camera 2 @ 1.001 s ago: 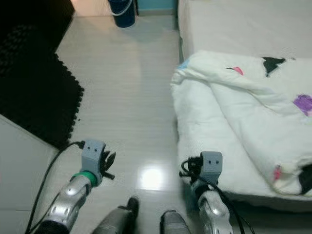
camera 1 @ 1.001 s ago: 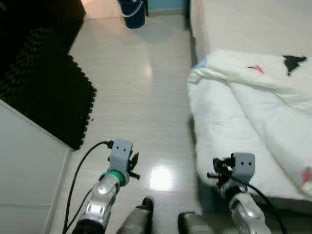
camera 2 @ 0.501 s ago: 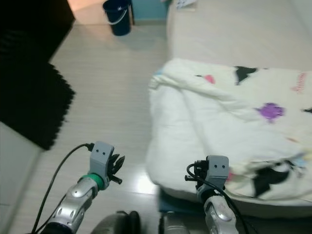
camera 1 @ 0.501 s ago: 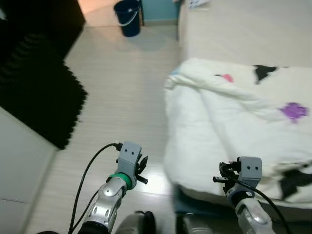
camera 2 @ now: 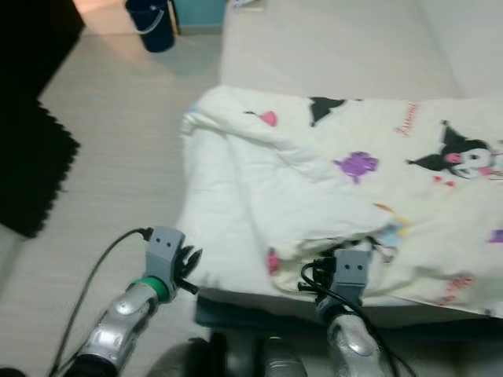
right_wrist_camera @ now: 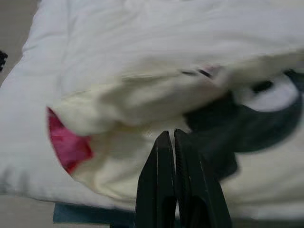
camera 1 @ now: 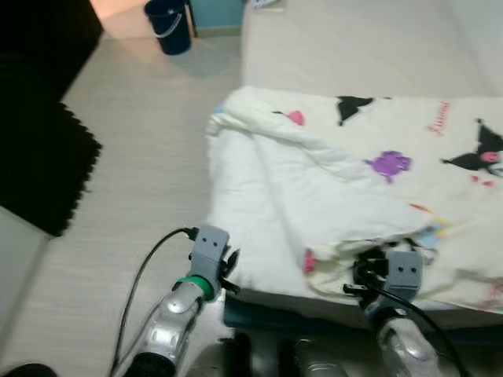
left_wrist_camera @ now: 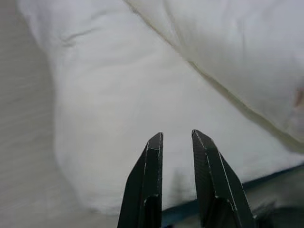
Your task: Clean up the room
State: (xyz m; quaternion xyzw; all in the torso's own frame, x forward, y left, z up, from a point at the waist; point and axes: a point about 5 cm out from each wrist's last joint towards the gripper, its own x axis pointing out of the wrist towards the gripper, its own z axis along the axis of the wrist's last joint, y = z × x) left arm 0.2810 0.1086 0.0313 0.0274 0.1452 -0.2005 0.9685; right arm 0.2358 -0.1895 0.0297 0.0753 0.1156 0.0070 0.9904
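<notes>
- Left eye view: a cream-white padded quilt printed with black, pink and purple cartoon figures point(camera 1: 354, 181) lies rumpled on the bed with a dark blue base point(camera 1: 314, 310); its plain white underside is folded up toward the bed's floor-side edge.
- The left pincer point(camera 1: 222, 275) hangs at that folded edge of the quilt, just off the bed's corner; the right pincer point(camera 1: 363, 279) sits at the quilt's near hem, beside a pink printed patch.
- Beyond the quilt, the bare beige mattress point(camera 1: 354, 47) stretches away. A pale wood-look floor point(camera 1: 134, 157) runs alongside the bed, with a black foam mat point(camera 1: 39, 157) across the floor from the quilt and a dark blue bucket point(camera 1: 167, 27) past the quilt's far end.
- Right eye view: the same scene; a black-and-pink cartoon face on the quilt shows more plainly.
- Left wrist view: the left pincer's fingers point(left_wrist_camera: 147, 190) stand narrowly apart, empty, aimed at the quilt's white fold over the bed's blue edge.
- Right wrist view: the right pincer's fingers point(right_wrist_camera: 161, 190) are pressed together, holding nothing, just before the hem with its pink and black print.
</notes>
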